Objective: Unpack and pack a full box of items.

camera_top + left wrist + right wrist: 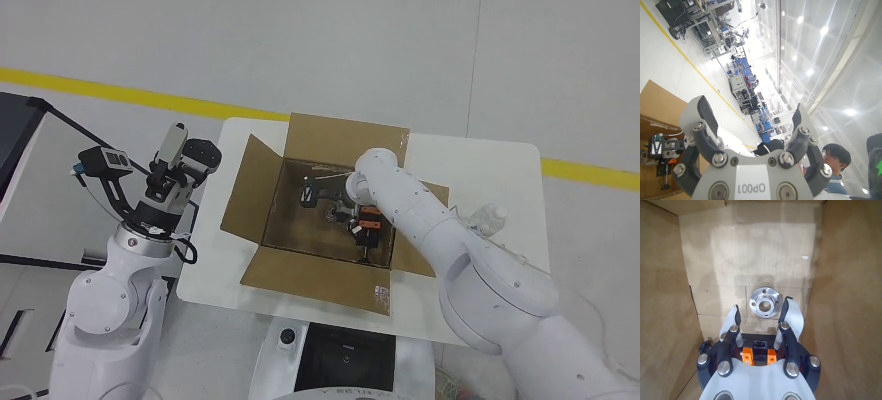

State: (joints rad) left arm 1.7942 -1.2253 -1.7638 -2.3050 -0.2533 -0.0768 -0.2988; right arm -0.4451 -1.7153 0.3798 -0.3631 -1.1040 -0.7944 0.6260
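Okay, flange pick is looking tight

The right jaws are sitting open and empty, low inside the cardboard box. They are lining up on the metal flange, which is lying flat on the box floor just ahead of the fingertips and apart from them.

I'm flagging three risks:
- **Collision:** The black-and-orange part is lying right under the wrist. Going lower is likely to put the palm on it before the pads reach the rim.
- **Slip:** The flange is low and polished, so the pads are likely to skid off it or dig into the cardboard.
- **Box drag:** The walls are crowding the arm, so a snag on the way up could shift the box on the table. The left jaws are hanging open in the air beside the box, bracing nothing.
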